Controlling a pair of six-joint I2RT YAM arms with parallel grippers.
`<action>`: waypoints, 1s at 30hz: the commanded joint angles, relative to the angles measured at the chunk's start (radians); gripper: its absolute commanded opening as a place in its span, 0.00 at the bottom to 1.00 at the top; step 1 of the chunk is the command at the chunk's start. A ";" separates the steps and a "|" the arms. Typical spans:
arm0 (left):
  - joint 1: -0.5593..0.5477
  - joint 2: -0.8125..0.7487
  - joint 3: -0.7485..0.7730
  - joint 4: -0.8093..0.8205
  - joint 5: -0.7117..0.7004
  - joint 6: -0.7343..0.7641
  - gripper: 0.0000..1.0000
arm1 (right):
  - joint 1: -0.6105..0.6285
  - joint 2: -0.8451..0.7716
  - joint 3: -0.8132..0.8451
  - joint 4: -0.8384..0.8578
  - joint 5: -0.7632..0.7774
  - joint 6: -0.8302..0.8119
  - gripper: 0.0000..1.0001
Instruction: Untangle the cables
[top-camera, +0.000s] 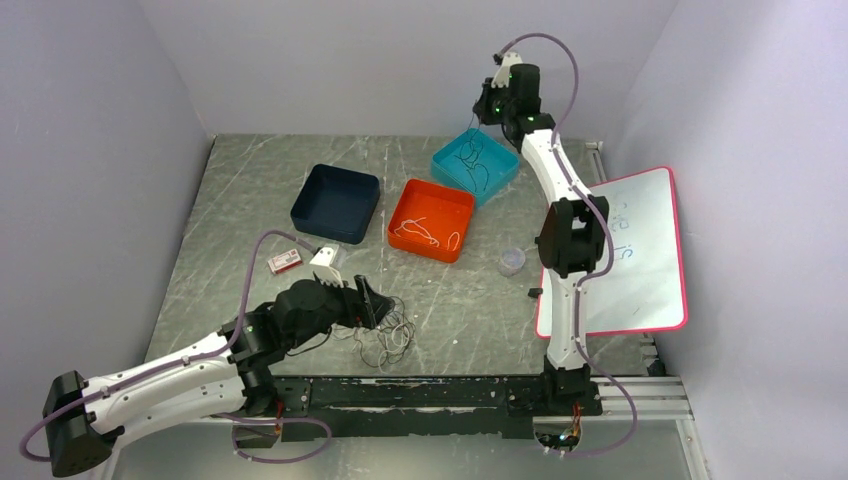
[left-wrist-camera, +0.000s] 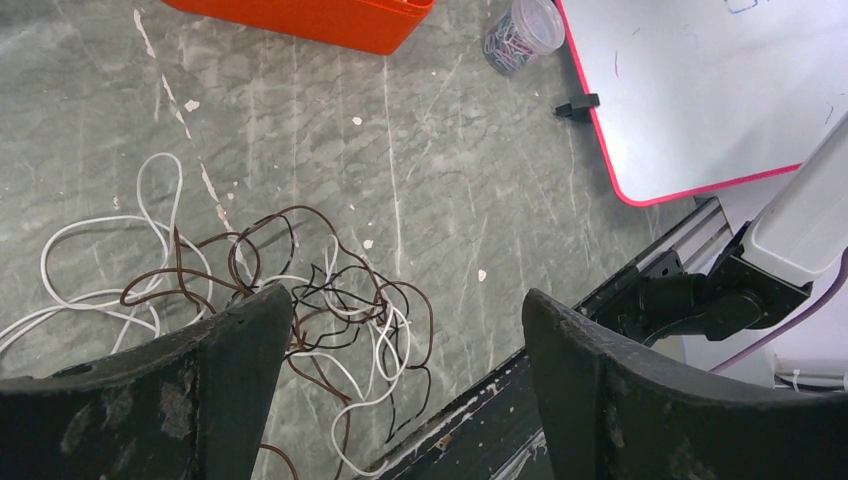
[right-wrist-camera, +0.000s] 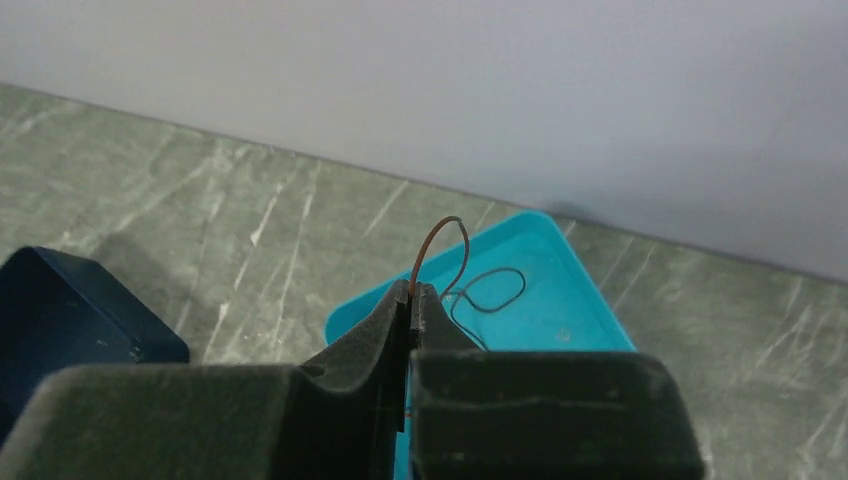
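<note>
A tangle of brown, white and black cables (left-wrist-camera: 335, 300) lies on the table near the front edge; it also shows in the top view (top-camera: 385, 340). My left gripper (left-wrist-camera: 405, 315) is open and empty well above the table, its fingers (left-wrist-camera: 235, 345) not around the tangle; in the top view the left gripper (top-camera: 375, 305) sits at the tangle's left edge. My right gripper (right-wrist-camera: 412, 292) is shut on a thin brown cable (right-wrist-camera: 440, 235) and holds it above the teal bin (right-wrist-camera: 550, 310). The top view shows the right gripper (top-camera: 485, 110) high at the back over that bin (top-camera: 505, 172).
Dark cables (right-wrist-camera: 495, 290) lie in the teal bin. An orange bin (top-camera: 460, 205) holds white cables. A navy bin (top-camera: 336, 203) stands to its left. A whiteboard (top-camera: 625, 250), a clear cup of clips (top-camera: 511, 262), a small black clip (top-camera: 534, 292) and a small red box (top-camera: 284, 262) are nearby.
</note>
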 joint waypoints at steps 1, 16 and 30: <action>0.000 0.000 -0.007 0.017 0.018 -0.009 0.90 | -0.007 0.048 0.018 -0.026 -0.016 0.015 0.04; 0.001 0.034 0.005 0.014 0.016 0.000 0.90 | -0.008 0.014 -0.069 -0.128 0.107 0.012 0.46; 0.001 0.034 0.002 0.017 0.038 0.008 0.90 | -0.006 -0.020 -0.181 -0.333 -0.018 -0.067 0.42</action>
